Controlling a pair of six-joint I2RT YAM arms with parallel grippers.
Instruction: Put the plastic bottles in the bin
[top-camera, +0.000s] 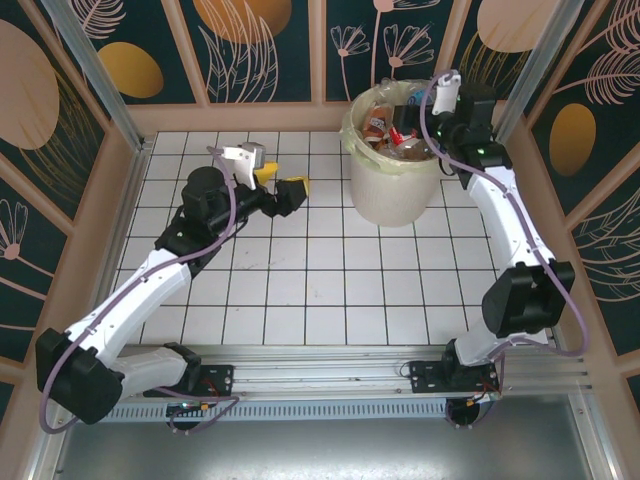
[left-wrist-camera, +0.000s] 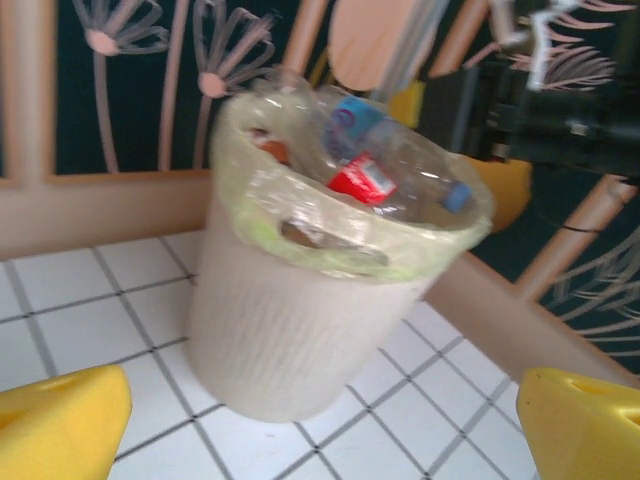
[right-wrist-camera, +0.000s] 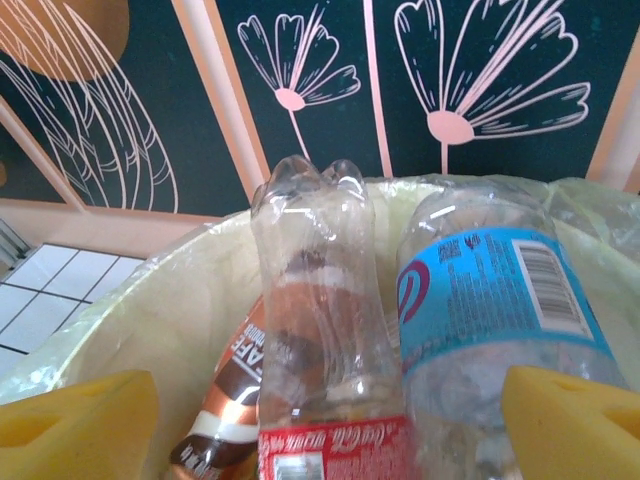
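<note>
Looking down from the top, the bin (top-camera: 392, 200) is standing on the white tiled worktop (top-camera: 300, 290) at about 1 o'clock, close to the back wall. Inside it the plastic bottles (top-camera: 385, 125) are piling up to the rim. The right hand (top-camera: 420, 130) is hanging over the bin's 3 o'clock edge. The left hand (top-camera: 281, 181) is hovering over the tiles at about 11 o'clock, apart from the bin, with its yellow fingers spread and nothing between them.

From the left wrist, the left hand's yellow fingers (left-wrist-camera: 60, 425) are sitting at 7 and 5 o'clock, wide apart and released. The bin (left-wrist-camera: 280, 320) is standing in the middle, with its yellowish bag (left-wrist-camera: 300, 235) folding over the rim. The right arm (left-wrist-camera: 540, 100) is reaching in at 2 o'clock.

From the right wrist, the right hand (right-wrist-camera: 320, 430) is hanging just above the bin (right-wrist-camera: 150, 310), fingers spread wide and released. Between them a red-label bottle (right-wrist-camera: 315, 320) is lying in the bin. A blue-label bottle (right-wrist-camera: 490, 300) is lying just beside it toward 3 o'clock, and a brown-label bottle (right-wrist-camera: 225, 400) is lying toward 7 o'clock.
</note>
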